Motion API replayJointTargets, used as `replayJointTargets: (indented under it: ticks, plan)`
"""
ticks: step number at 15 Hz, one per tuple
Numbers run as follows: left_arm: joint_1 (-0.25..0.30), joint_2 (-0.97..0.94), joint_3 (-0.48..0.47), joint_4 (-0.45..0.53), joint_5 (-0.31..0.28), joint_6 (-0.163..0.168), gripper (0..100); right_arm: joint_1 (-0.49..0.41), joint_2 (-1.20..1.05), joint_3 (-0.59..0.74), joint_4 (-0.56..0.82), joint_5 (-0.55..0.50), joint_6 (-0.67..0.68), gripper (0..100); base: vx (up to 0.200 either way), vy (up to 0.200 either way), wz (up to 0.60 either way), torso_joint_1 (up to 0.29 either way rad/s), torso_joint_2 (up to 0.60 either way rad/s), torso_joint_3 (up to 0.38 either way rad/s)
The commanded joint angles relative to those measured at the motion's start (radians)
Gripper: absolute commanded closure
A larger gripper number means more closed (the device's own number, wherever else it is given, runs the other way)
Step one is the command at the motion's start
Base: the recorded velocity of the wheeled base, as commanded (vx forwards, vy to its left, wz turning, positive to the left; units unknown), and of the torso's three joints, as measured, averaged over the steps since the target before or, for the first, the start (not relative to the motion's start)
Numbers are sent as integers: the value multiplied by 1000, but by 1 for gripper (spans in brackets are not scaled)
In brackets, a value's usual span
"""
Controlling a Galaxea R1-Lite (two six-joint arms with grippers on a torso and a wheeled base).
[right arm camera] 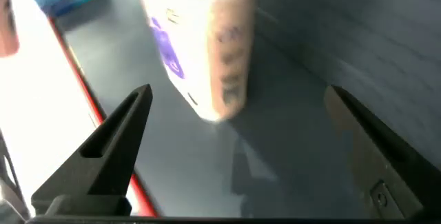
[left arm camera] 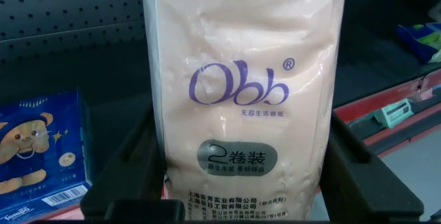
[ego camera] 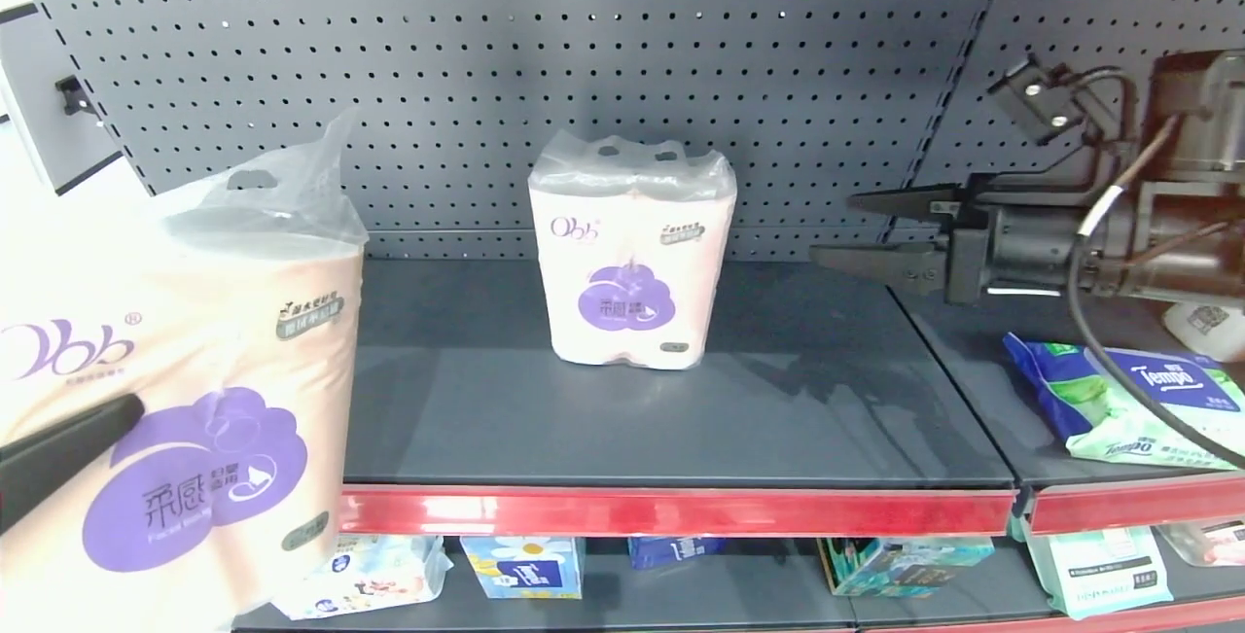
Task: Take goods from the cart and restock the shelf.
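A pack of toilet rolls (ego camera: 632, 259), peach with a purple label, stands upright in the middle of the dark shelf (ego camera: 681, 429). A second, identical pack (ego camera: 175, 390) hangs at the left, in front of the shelf's edge, with my left gripper (left arm camera: 244, 182) shut on it; one black finger (ego camera: 58, 458) crosses its front. In the left wrist view this held pack (left arm camera: 244, 79) sits between both fingers. My right gripper (ego camera: 838, 230) hovers open to the right of the standing pack, pointing at it, apart from it. In the right wrist view the standing pack (right arm camera: 207, 45) lies beyond the spread fingers (right arm camera: 117, 141).
A grey pegboard (ego camera: 584, 50) backs the shelf, and a red strip (ego camera: 681, 511) runs along its front. Blue and green tissue packs (ego camera: 1119, 400) lie on the neighbouring shelf section at the right. Several small packs (ego camera: 525, 565) stand on the shelf below.
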Motion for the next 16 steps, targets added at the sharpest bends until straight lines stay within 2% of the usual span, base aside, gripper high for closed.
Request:
replayJointTargets:
  ticks: [1,7,16]
  plan:
    - [0,23,-21,-1,0,-1,100,16,197,-83,-24,53,-63,0,0,0,0,0,0,0]
    - [0,48,-37,-2,0,-1,100,74,304,-255,-24,96,-66,0,0,0,0,0,0,0]
    - [0,48,-53,-2,1,-1,100,137,360,-313,-24,131,-60,0,0,0,0,0,0,0]
